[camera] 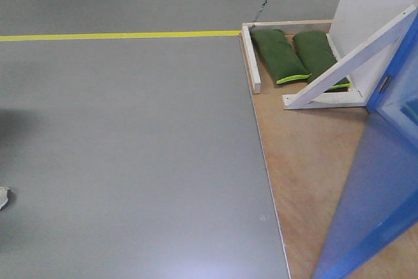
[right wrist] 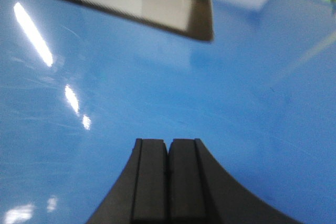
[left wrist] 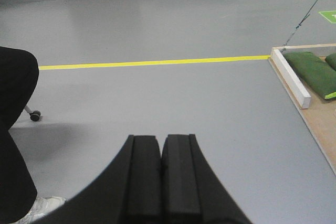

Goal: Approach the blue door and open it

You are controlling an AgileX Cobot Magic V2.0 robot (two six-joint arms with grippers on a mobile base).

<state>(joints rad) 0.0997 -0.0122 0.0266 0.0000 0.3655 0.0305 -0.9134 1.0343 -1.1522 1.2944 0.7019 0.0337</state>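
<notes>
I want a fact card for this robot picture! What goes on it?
Door: blue door, shiny, on the right, over a wooden base
Handle: not in view
Left pincer: shut, holding nothing, above the grey floor
Right pincer: shut, right in front of the door; cannot tell if it touches
Beside the door: two green bags and a white brace
Floor mark: yellow line

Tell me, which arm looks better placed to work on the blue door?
Right, probably: the right pincer, shut, faces the blue door close up, while the left pincer, also shut, points at grey floor.
</notes>
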